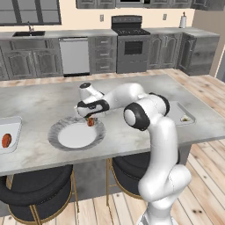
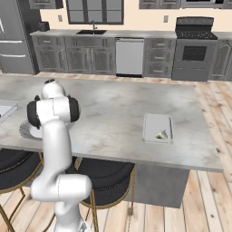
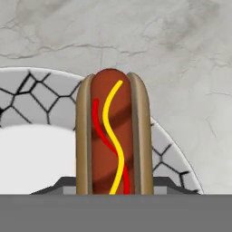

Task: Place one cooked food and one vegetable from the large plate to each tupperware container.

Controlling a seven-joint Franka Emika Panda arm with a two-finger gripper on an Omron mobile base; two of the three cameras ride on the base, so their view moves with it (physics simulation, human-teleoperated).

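The hot dog (image 3: pixel 113 136), a brown sausage in a bun with a yellow squiggle and a red line of sauce along it, stands lengthwise up the middle of the hand view, and the gripper (image 1: pixel 91 121) is pinched shut on it, the dark finger tips just showing on either side of its lower end. It sits over the far right part of the large plate (image 1: pixel 66 127), above the grey marbled rim where the rim meets the plain white centre. From the left base view the white arm rises from the lower right, bends at a dark elbow joint and reaches leftward across the marble island counter (image 1: pixel 39 103), with the hand tipped downward at the plate's right edge. At the far left of that counter lies one tupperware container (image 1: pixel 13 132) holding a small reddish-orange vegetable (image 1: pixel 6 140). Well apart, on the right side of the counter, lies a second tupperware container (image 2: pixel 157 128) with a small pale piece of food (image 2: pixel 161 134) in its near corner; what that piece is cannot be told.
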